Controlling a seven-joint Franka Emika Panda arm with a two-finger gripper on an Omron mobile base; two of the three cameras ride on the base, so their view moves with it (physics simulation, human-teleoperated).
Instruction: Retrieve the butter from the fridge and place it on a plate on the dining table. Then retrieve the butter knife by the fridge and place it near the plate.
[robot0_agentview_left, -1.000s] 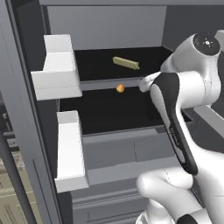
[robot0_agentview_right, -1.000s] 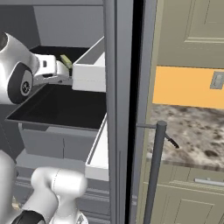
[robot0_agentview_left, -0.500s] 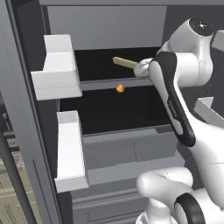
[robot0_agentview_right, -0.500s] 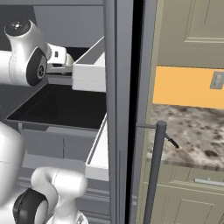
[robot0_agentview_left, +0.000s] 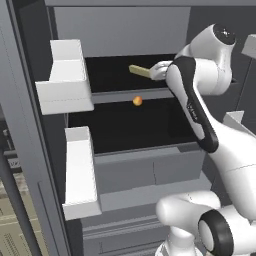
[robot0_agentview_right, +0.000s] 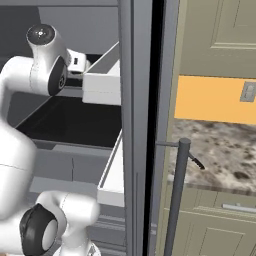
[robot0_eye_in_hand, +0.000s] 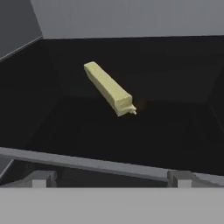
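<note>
Butter (robot0_eye_in_hand: 108, 88) is being approached on the fridge (robot0_agentview_left: 125, 107) shelf by the spread, empty end effector (robot0_eye_in_hand: 109, 177); an off-centre closure is risking knocking it deeper.

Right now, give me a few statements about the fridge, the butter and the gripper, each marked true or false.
1. The fridge stands open. True.
2. The butter lies on a blue plate. False: it lies on a dark fridge shelf.
3. The gripper is shut on the butter. False: it is open, and the butter lies ahead of it, untouched.
4. A small orange ball sits on the edge of a shelf below the butter. True.
5. The butter knife lies on the marbled counter beside the fridge. True.
</note>
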